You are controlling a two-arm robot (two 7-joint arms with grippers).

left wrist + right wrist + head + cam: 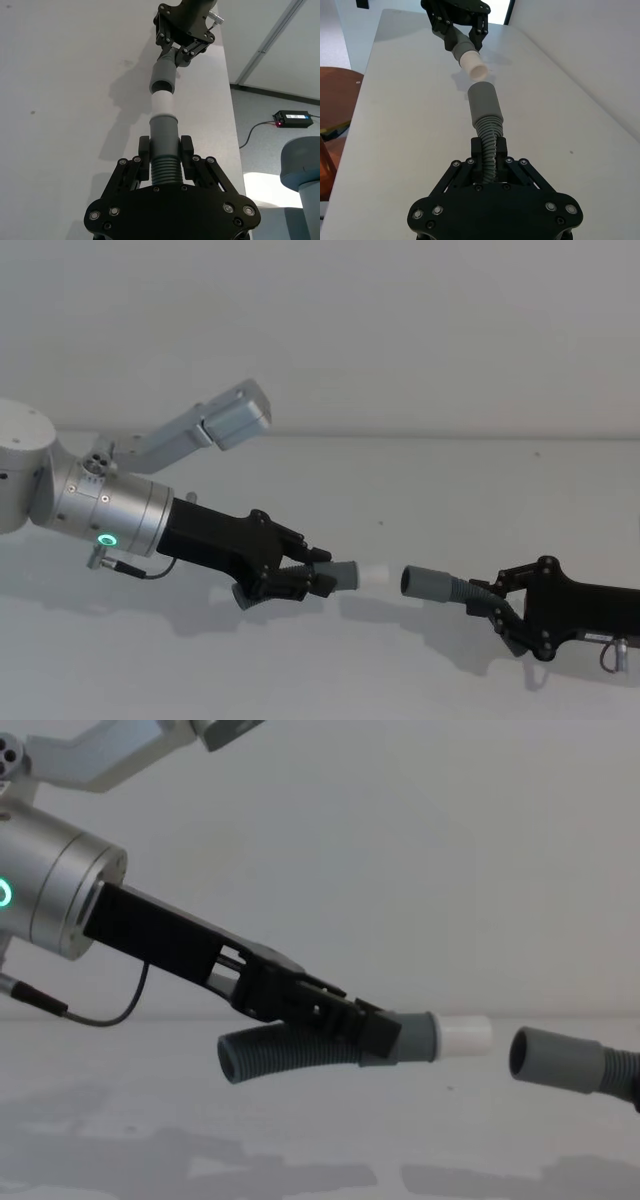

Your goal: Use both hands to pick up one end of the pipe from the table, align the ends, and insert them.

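Left arm seen entering from left edge of head view, silver wrist with green ring light lit, black mount angled down toward centre. Left gripper [318, 575] held above table, fingers [145, 150] clamped on hose piece. Right gripper [492, 600] seen at lower right of head view, pointed left, fingers [501, 150] closed around ribbed hose. Grippers faced toward each other, apart.

The left gripper [318, 575] is black plastic with two fingers, its linkage studded with small silver screws; its long black mount joins a silver round wrist [110, 510] with a glowing green ring light [106, 539] and a thin black cable [150, 570]; the right gripper [490, 595] is the same black linkage.
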